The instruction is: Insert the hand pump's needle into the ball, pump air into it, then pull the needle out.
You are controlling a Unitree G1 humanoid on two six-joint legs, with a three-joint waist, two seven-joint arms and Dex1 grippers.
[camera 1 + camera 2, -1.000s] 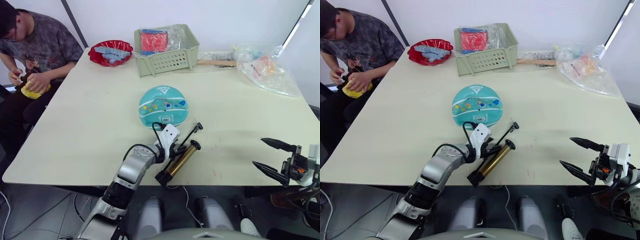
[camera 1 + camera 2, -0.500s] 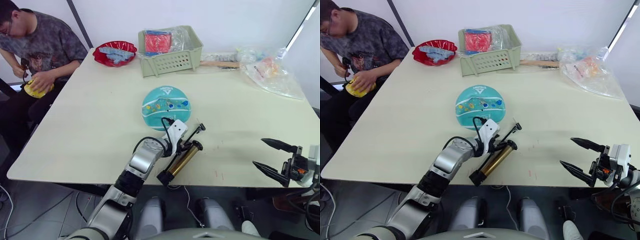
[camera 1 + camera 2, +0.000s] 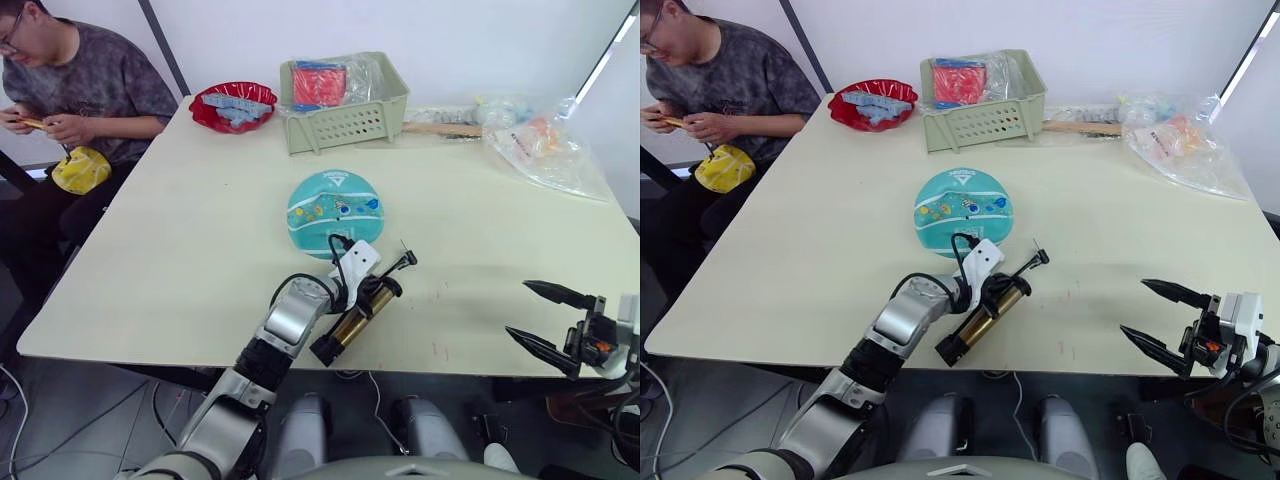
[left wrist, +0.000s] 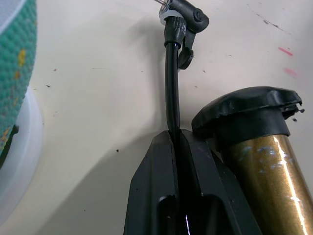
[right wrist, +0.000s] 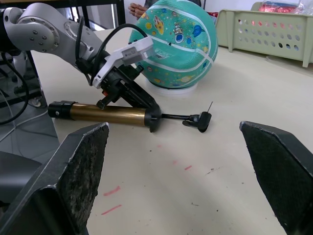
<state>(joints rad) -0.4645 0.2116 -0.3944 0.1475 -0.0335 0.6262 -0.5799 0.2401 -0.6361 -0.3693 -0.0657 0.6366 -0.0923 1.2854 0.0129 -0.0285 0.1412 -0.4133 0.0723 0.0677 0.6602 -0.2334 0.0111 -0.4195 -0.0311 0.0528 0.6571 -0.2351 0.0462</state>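
Fingers of the left gripper [image 4: 172, 161] pinch the hose [image 4: 170, 88] beside the hand pump [image 3: 358, 313] at frame centre; right gripper [image 3: 548, 320] released, lower right.

Bright, even light falls from overhead, leaving the pale counter [image 3: 200, 230] well lit, with a soft shadow just beside the ball [image 3: 336, 212]. The clear plastic bags [image 3: 545, 140] in the upper right glare white. In the right wrist view, the near black fingers [image 5: 73, 169] are in focus.
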